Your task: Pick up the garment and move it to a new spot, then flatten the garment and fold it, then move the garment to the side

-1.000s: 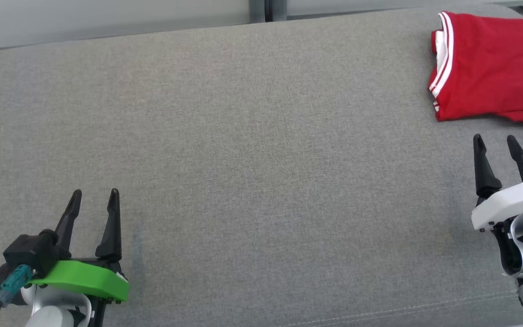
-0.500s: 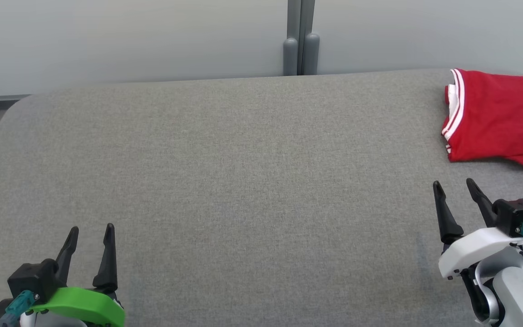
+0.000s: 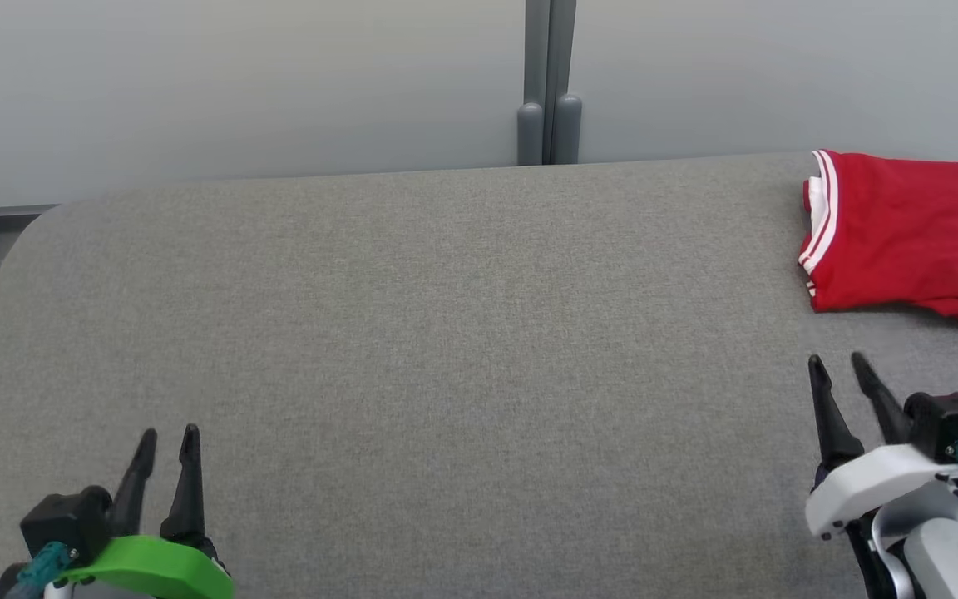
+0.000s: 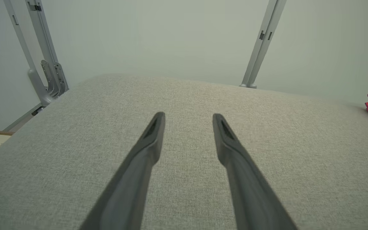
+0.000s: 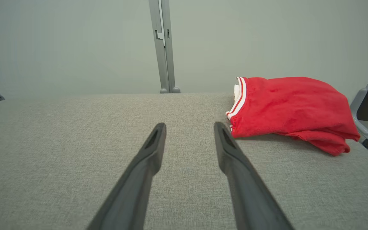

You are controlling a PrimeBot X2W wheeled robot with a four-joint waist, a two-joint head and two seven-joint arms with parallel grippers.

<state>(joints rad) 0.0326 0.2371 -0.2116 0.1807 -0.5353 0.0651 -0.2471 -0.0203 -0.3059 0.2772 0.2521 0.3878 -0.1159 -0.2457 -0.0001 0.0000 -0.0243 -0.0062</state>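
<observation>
Garment [image 3: 903, 237], red and folded, is lying at the far right corner of the grey padded table [image 3: 446, 333], running off the right edge of the head view. Its long axis is running left to right across the table, with the white-striped band pointing toward the robot's left and a crumpled end trailing off to the right. The right gripper [image 3: 837, 359] is sitting near it on the near side, fingers parted and holding nothing. The left gripper [image 3: 170, 433] is sitting at the near left, well apart from it, likewise parted and empty.
</observation>
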